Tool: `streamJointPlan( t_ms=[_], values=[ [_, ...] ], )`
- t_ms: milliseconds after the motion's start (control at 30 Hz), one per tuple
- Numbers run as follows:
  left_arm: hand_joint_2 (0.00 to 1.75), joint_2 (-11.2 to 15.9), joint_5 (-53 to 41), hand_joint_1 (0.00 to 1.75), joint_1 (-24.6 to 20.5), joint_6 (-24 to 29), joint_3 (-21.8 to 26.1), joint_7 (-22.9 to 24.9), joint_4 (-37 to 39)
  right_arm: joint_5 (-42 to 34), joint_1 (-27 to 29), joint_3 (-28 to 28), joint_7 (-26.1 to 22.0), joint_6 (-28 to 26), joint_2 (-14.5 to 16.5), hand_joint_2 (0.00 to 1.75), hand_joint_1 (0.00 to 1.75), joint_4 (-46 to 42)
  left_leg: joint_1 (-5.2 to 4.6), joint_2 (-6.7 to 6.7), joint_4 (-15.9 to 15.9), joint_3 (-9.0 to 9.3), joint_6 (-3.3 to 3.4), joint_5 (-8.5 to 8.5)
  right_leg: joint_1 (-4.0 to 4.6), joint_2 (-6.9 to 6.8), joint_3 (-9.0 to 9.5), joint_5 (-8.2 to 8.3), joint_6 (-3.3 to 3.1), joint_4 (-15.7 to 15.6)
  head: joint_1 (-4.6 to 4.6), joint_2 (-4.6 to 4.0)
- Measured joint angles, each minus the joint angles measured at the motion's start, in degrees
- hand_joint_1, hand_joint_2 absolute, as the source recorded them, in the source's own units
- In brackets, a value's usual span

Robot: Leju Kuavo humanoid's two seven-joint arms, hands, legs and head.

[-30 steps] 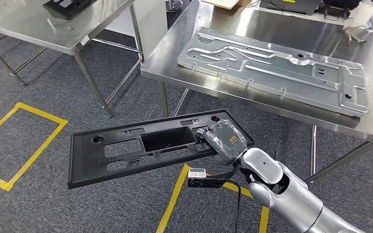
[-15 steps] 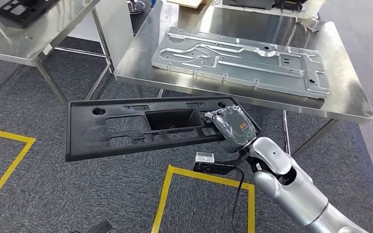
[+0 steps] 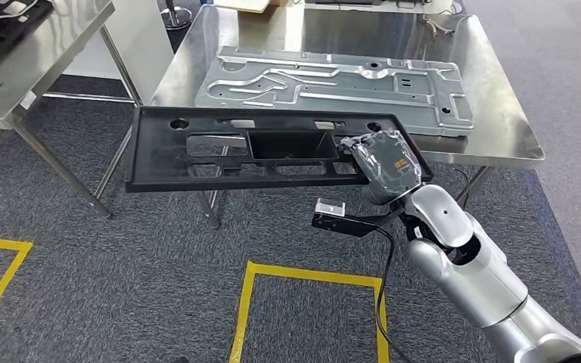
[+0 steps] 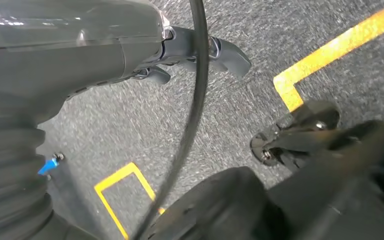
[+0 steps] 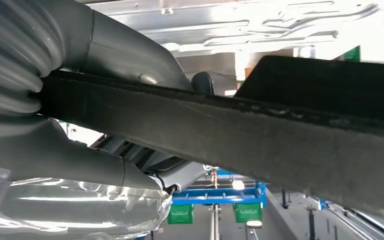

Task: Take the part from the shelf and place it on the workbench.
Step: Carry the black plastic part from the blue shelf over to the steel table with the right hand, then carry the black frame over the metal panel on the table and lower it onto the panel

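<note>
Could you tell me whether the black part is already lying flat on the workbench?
No, the right hand holds the black part by one end in the air at the workbench edge, carpet visible beneath it.

This is an industrial workshop or factory test floor. Stainless-steel workbenches (image 3: 499, 128) on thin metal legs stand on grey carpet tiles (image 3: 121, 287) marked with yellow floor tape (image 3: 310, 274), and a large stamped sheet-metal panel (image 3: 333, 87) lies flat on the nearer bench. A black moulded plastic part (image 3: 0, 19) rests on a second steel table (image 3: 15, 94) to the left, and blue racking with green bins (image 5: 215, 202) appears in the right wrist view.
</note>
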Motion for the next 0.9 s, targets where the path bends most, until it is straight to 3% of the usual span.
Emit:
streamJointPlan(
  t_ms=[33, 67, 100, 167, 200, 333, 533, 700, 900],
  values=[
    [1.75, -0.1, 0.7, 0.00, 0.6, 0.2, 0.0, -0.1, -0.4, 0.0, -0.2, -0.1, 0.0, 0.1, 0.0, 1.75, 1.75, 0.0, 0.00, -0.05, -0.2, -0.19, 0.03, 1.01, 0.05, 0.39, 0.01, -0.12, 0.01, 0.2, 0.00, 0.00],
    [1.75, -0.2, 1.6, 0.00, 1.1, 0.4, 0.1, -0.3, -0.7, 0.1, -0.5, -0.2, 0.0, 0.3, 0.0, 1.75, 1.75, 0.0, 0.00, -0.08, -2.8, 0.71, 0.14, 3.01, 0.07, 0.74, 0.03, -0.32, 0.08, 0.4, 0.00, 0.00],
    [1.75, -0.4, 2.4, 0.00, 1.5, 0.5, 0.2, -0.4, -1.1, 0.2, -0.8, -0.3, 0.0, 0.5, 0.0, 1.75, 1.75, 0.0, 0.00, -0.21, -6.6, 2.21, 0.33, 5.24, 0.06, 1.02, 0.01, -0.58, 0.22, 0.8, 0.00, 0.00],
    [1.75, -0.7, 4.2, 0.00, 2.2, 1.0, 0.2, -0.8, -1.6, 0.5, -1.7, -0.5, 0.0, 0.9, 0.0, 1.75, 1.75, 0.1, -0.08, -0.66, -12.7, 4.82, 0.80, 7.66, 0.18, 1.51, -0.27, -1.00, 0.66, 1.4, 0.00, 0.00],
    [1.75, -0.9, 5.1, 0.00, 2.6, 1.3, 0.3, -0.9, -1.9, 0.6, -2.2, -0.6, 0.1, 1.1, 0.0, 1.75, 1.75, 0.2, -0.11, -0.82, -14.1, 5.34, 0.98, 7.84, 0.24, 1.70, -0.46, -1.11, 0.89, 1.7, 0.01, 0.00],
    [1.75, -1.7, 7.7, 0.00, 4.2, 2.2, 0.2, -1.2, -2.9, 0.8, -3.5, -0.9, 0.4, 1.6, 0.0, 1.75, 1.75, 0.3, -0.40, -0.85, -14.7, 5.59, 1.03, 7.91, 0.22, 1.83, -0.54, -1.07, 0.53, 1.6, 0.01, 0.00],
    [1.75, -2.1, 11.1, 0.00, 5.0, 3.2, -0.5, -1.6, -3.3, 1.4, -5.2, -0.9, 1.0, 2.5, 0.1, 1.75, 1.75, 0.7, -0.50, -1.13, -14.7, 5.59, 1.50, 7.85, 0.20, 1.45, -0.14, -0.95, 0.88, 1.0, 0.02, 0.00],
    [1.75, -2.2, 12.9, 0.00, 5.2, 3.5, -1.5, -1.8, -3.4, 1.4, -5.9, -0.8, 1.3, 2.9, 0.1, 1.75, 1.75, 1.1, -0.52, -1.12, -14.6, 5.59, 1.58, 7.82, 0.17, 1.44, -0.09, -0.89, 1.50, 0.9, 0.01, 0.00],
    [1.75, -2.2, 13.5, 0.00, 5.2, 3.6, -2.3, -2.0, -3.4, 1.4, -5.9, -0.8, 1.5, 3.0, 0.1, 1.75, 1.75, 1.4, -0.51, -1.09, -14.7, 5.65, 1.58, 7.82, 0.20, 1.44, -0.10, -0.91, 1.68, 0.9, 0.00, 0.00]
  ],
)
